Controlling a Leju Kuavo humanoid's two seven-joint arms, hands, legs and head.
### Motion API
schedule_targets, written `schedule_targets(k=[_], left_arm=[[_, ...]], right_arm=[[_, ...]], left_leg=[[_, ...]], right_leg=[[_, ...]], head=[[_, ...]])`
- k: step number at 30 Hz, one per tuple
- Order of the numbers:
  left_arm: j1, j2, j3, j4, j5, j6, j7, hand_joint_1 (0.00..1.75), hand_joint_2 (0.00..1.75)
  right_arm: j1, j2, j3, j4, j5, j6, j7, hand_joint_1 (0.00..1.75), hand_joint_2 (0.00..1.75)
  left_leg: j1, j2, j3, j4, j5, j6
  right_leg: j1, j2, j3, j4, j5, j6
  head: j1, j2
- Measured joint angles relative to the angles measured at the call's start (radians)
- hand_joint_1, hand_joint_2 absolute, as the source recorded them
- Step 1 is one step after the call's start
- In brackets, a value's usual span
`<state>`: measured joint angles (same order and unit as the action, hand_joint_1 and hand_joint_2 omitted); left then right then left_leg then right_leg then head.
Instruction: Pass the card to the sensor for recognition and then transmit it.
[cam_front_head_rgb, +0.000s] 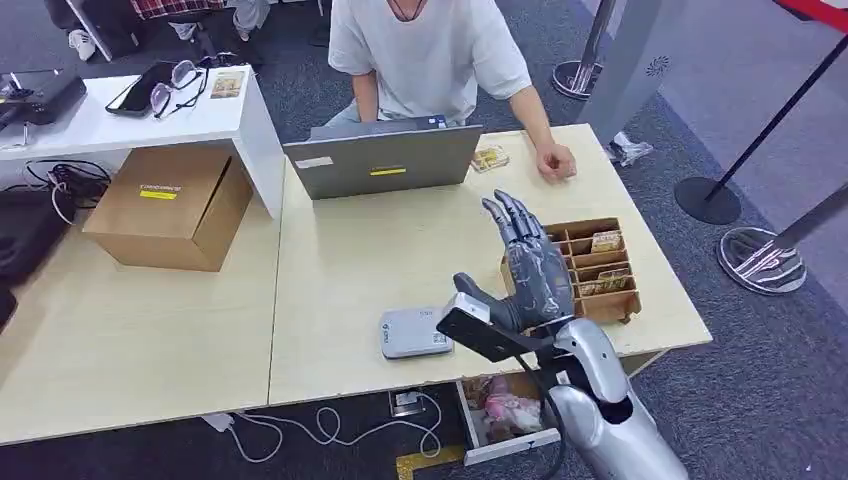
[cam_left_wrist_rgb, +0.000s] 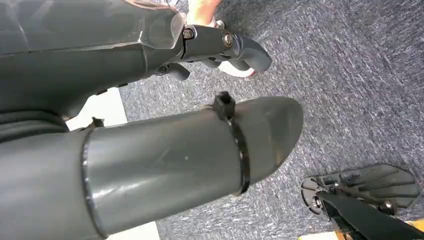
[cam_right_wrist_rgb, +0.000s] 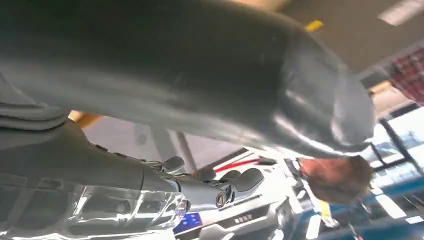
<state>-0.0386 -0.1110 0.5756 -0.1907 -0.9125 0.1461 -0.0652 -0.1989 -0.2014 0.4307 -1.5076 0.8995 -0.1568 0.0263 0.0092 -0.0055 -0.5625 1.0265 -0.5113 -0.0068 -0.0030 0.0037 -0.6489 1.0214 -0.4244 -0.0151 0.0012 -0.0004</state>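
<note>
On the pale wooden table (cam_front_head_rgb: 150, 340), a cardboard box (cam_front_head_rgb: 170, 205) sits at about ten o'clock from the grey sensor pad (cam_front_head_rgb: 413, 332). Behind the pad, toward twelve o'clock, stands a laptop (cam_front_head_rgb: 385, 160), with a person (cam_front_head_rgb: 430, 50) seated beyond it. The right hand (cam_front_head_rgb: 527, 262) hovers just at two o'clock from the pad, fingers apart and stretched forward, holding nothing. At three o'clock from that hand lies the wooden organizer tray (cam_front_head_rgb: 590, 300), its compartments holding cards (cam_front_head_rgb: 606, 241). Another card (cam_front_head_rgb: 489, 158) rests by the person's hand (cam_front_head_rgb: 555, 160). In the left wrist view the left hand (cam_left_wrist_rgb: 215, 45) hangs above grey carpet (cam_left_wrist_rgb: 360, 75), fingers open and extended, holding nothing.
</note>
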Motion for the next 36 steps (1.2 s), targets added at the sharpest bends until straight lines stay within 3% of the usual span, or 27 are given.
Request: schedule_targets(k=[8, 16, 18, 25, 26, 30, 36], left_arm=[[0.001, 0.0, 0.0, 0.0, -0.004, 0.0, -0.008, 0.0, 0.0], [0.001, 0.001, 0.0, 0.0, -0.005, 0.0, -0.009, 0.0, 0.0], [0.0, 0.001, 0.0, 0.0, -0.004, 0.0, -0.009, 0.0, 0.0], [0.003, 0.001, 0.006, 0.0, 0.017, 0.002, -0.016, 0.0, 0.0], [0.005, 0.001, 0.011, 0.0, 0.024, 0.003, -0.018, 0.0, 0.0], [0.003, 0.001, 0.028, 0.0, 0.045, 0.015, -0.019, 0.0, 0.0], [0.006, -0.002, 0.056, 0.0, 0.064, 0.027, -0.033, 0.0, 0.0]], right_arm=[[0.058, -0.042, -0.052, -0.039, 0.036, 0.071, 0.002, 0.0, 0.0], [0.073, -0.06, -0.071, -0.059, 0.037, 0.082, 0.003, 0.0, 0.0], [0.076, -0.07, -0.071, -0.068, 0.047, 0.122, 0.01, 0.0, 0.0], [0.071, -0.237, -0.086, -0.099, -0.029, 0.289, -0.047, 0.0, 0.0], [0.056, -0.261, -0.085, -0.096, -0.039, 0.298, -0.061, 0.0, 1.75], [-0.049, -0.321, -0.038, -0.041, -0.069, 0.319, -0.1, 0.0, 1.75], [-0.255, -0.356, 0.098, 0.086, -0.099, 0.365, -0.113, 0.0, 1.75]], left_leg=[[0.0, 0.0, 0.0, 0.0, 0.0, 0.0], [0.0, 0.0, 0.0, 0.0, 0.0, 0.0], [0.0, 0.0, 0.0, 0.0, 0.0, 0.0], [-0.001, 0.0, -0.001, 0.0, -0.002, 0.003], [-0.001, 0.001, -0.001, 0.0, -0.002, 0.003], [-0.002, 0.003, 0.001, 0.0, -0.002, 0.003], [-0.001, 0.002, 0.0, 0.0, 0.0, 0.003]], right_leg=[[0.0, 0.0, 0.0, 0.0, 0.0, 0.0], [0.0, 0.0, 0.0, 0.0, 0.0, 0.0], [0.0, 0.0, 0.0, 0.0, 0.0, 0.0], [-0.002, -0.001, 0.0, 0.0, 0.0, 0.001], [-0.003, 0.0, 0.0, 0.0, 0.0, 0.001], [-0.003, 0.001, 0.001, 0.0, 0.0, 0.001], [-0.003, 0.001, 0.001, 0.001, 0.001, 0.001]], head=[[0.0, 0.0], [0.0, 0.0], [0.0, 0.0], [0.0, 0.0], [0.0, 0.0], [0.0, 0.0], [0.0, 0.0]])
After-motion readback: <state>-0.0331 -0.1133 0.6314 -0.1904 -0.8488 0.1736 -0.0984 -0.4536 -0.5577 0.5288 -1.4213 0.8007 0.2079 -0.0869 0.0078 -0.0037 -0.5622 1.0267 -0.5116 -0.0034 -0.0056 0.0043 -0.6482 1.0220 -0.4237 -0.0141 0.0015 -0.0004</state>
